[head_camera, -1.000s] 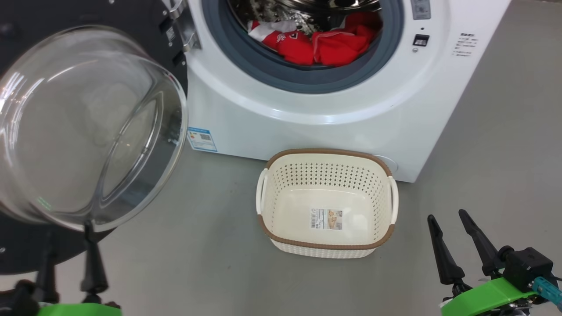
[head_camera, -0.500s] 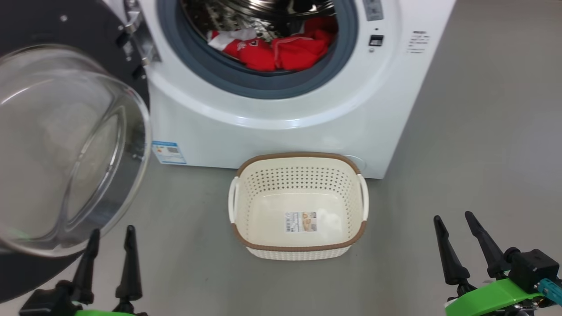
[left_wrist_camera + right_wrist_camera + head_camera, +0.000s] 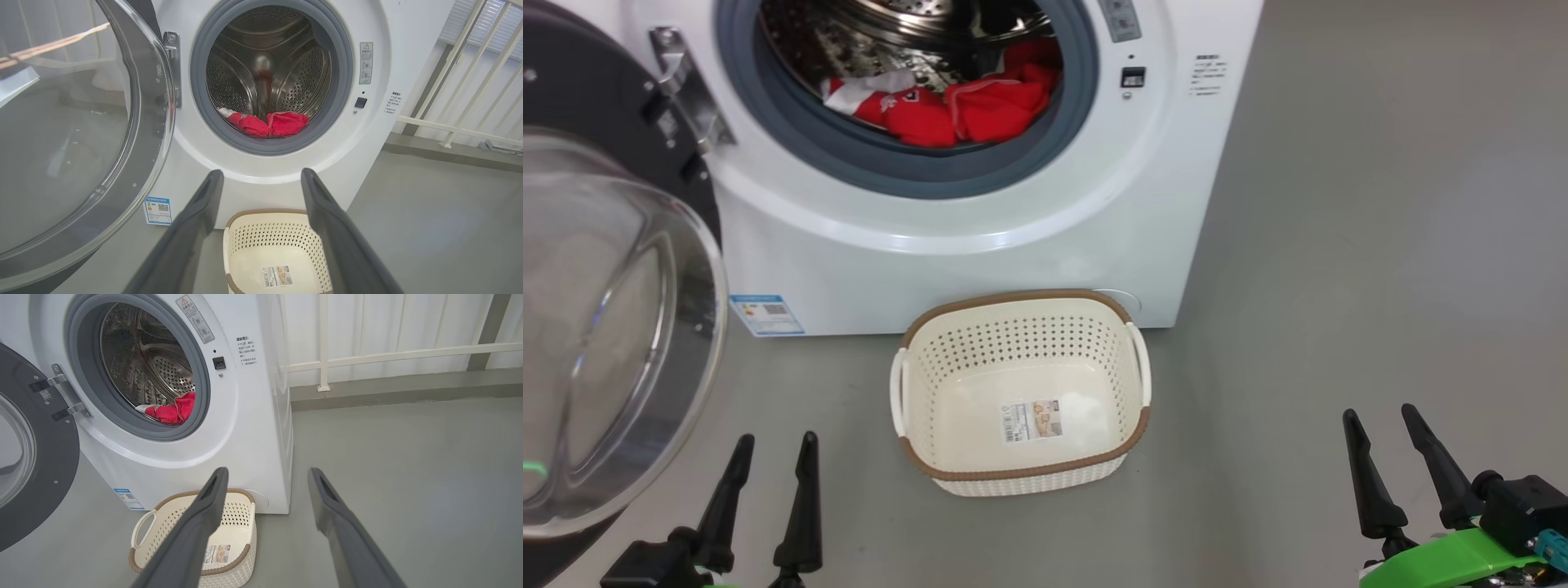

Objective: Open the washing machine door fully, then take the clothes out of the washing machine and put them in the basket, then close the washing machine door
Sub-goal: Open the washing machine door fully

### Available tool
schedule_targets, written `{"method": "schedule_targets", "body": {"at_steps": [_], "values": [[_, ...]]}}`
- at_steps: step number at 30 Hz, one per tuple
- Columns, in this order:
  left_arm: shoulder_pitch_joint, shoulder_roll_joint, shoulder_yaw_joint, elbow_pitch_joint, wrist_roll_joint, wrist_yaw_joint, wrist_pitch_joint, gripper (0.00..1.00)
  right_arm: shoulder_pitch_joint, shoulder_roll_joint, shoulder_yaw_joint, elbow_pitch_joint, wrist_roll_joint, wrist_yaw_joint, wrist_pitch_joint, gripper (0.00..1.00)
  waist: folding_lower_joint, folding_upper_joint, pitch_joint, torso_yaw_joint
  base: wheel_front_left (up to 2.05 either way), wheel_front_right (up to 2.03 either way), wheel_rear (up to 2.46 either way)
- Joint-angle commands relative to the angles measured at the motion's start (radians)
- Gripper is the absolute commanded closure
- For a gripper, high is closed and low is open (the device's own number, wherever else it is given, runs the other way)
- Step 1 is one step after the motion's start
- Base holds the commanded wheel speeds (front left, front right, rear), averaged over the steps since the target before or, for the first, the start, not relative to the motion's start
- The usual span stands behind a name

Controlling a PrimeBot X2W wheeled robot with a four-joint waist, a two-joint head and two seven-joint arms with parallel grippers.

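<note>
The drum mouth of the washing machine [image 3: 980,253] gapes unblocked, with the clothes [image 3: 956,110] at its front lip. The washing machine door [image 3: 605,327] stands open at left, its glass bulging outward. The basket [image 3: 1013,294] sits just below the opening. The floor [image 3: 1339,286] at right gives passage.

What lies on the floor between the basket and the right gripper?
Nothing: the stretch between the basket and the open right gripper is bare grey floor, as the head view shows.
</note>
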Motion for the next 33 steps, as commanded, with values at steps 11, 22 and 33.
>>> {"method": "schedule_targets", "body": {"at_steps": [11, 22, 33], "values": [[-0.022, 0.011, 0.001, -0.029, -0.001, -0.005, -0.005, 0.00, 0.001, -0.005, -0.022, -0.027, -0.006, 0.007, -0.006, 0.00, 0.0000, 0.0000, 0.001, -0.039, 0.00, 0.00, 0.00], [-0.035, 0.018, -0.018, -0.025, -0.008, -0.005, -0.005, 0.00, -0.007, 0.000, -0.035, -0.033, -0.009, 0.007, -0.006, 0.00, 0.0000, 0.0000, 0.014, -0.032, 0.00, 0.00, 0.00], [-0.041, 0.020, -0.030, -0.023, -0.020, -0.005, -0.005, 0.00, -0.011, -0.002, -0.037, -0.032, -0.010, 0.007, -0.006, 0.00, 0.0000, 0.0000, 0.018, -0.026, 0.00, 0.00, 0.00]]}}
